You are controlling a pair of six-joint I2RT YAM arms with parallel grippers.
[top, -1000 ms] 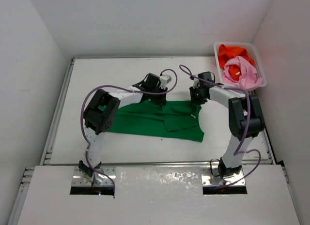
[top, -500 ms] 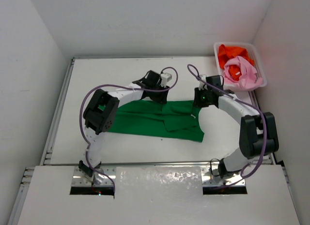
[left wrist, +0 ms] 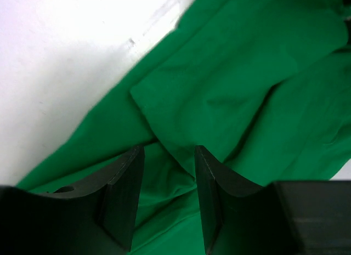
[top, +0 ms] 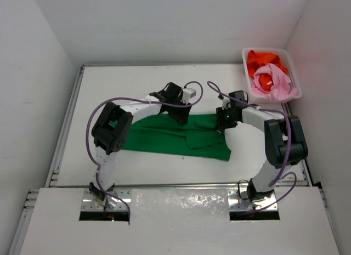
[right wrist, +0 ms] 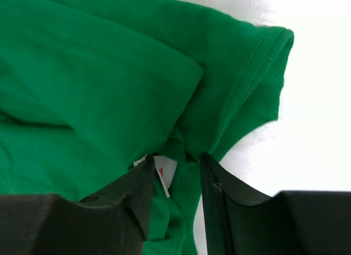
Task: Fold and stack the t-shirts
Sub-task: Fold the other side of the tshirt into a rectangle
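While both arms reach out over the middle of the white table [top: 109, 85], the green t-shirt [top: 164, 137] lies spread on it. The shirt is partly folded, with a flap doubled over toward its right side.

The left gripper [top: 181, 117] hangs over the shirt's far edge, near the middle. In the left wrist view its two dark fingers [left wrist: 123, 194] stand apart, and wrinkled green cloth shows in the gap beneath them; they are not closed on it.

The right gripper [top: 224, 120] sits at the shirt's far right corner. Its fingers [right wrist: 219, 200] are parted too. Between them show a bunched fold of green cloth and a small white label [right wrist: 164, 173]. Just to the right of that fold, a hemmed sleeve rests on the white surface.

At the far right corner of the table, the white basket [top: 244, 66] holds the other two shirts. The orange t-shirt [top: 260, 60] fills its far end. The pink t-shirt [top: 271, 82] lies crumpled on the near side, touching the orange one. Both are well apart from the green one.
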